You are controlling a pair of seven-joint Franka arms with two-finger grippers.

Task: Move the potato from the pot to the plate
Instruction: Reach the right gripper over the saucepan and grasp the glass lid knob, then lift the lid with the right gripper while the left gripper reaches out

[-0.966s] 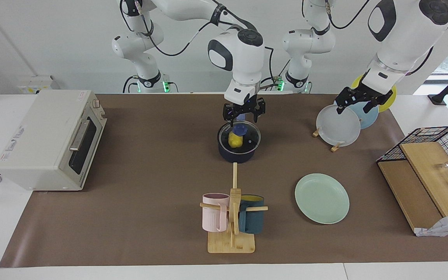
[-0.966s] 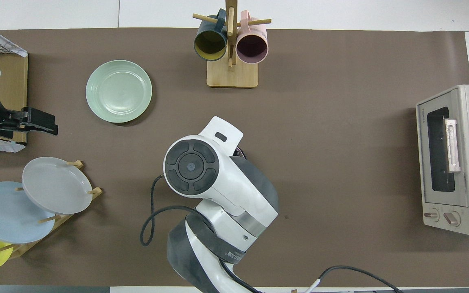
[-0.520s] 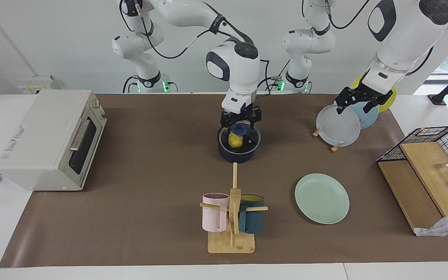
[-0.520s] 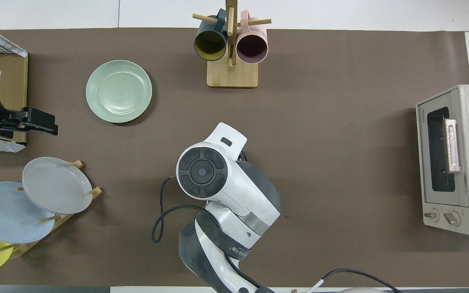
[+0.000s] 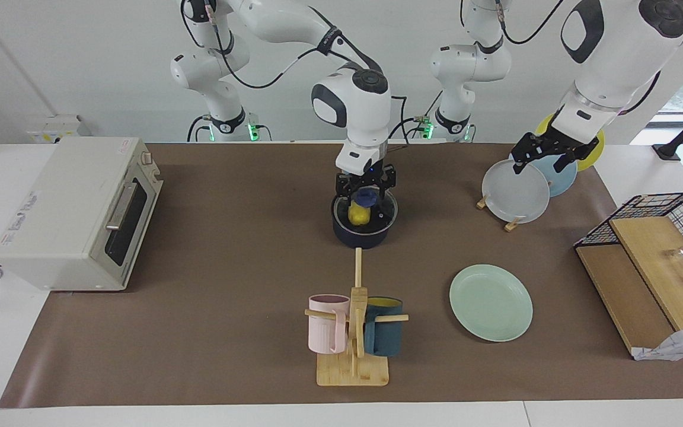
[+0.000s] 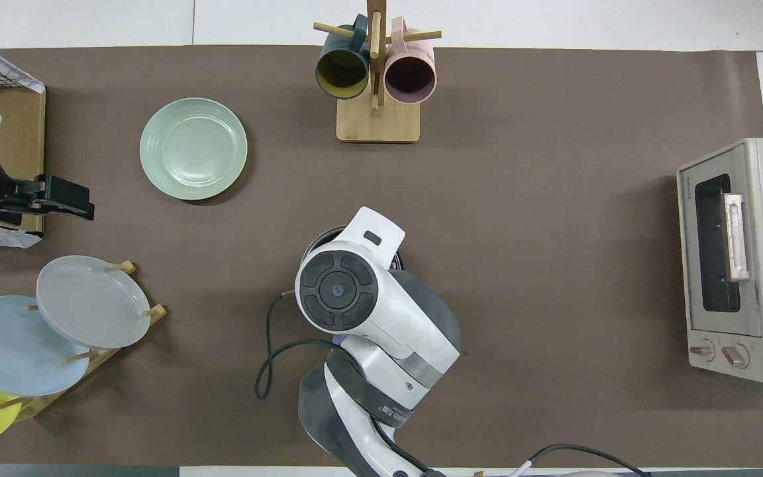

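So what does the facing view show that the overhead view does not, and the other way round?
Only the facing view shows the potato in the pot, under a clear lid with a blue knob, and the right gripper around that knob. The overhead view shows the toaster oven's dials more clearly; there the right arm hides nearly all of the pot. Both show the plate, bare, the mug stand, and the left gripper waiting over the plate rack.

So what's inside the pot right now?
The yellow potato sits in the pot, under a glass lid whose blue knob the right gripper straddles. The pot's bottom is hidden.
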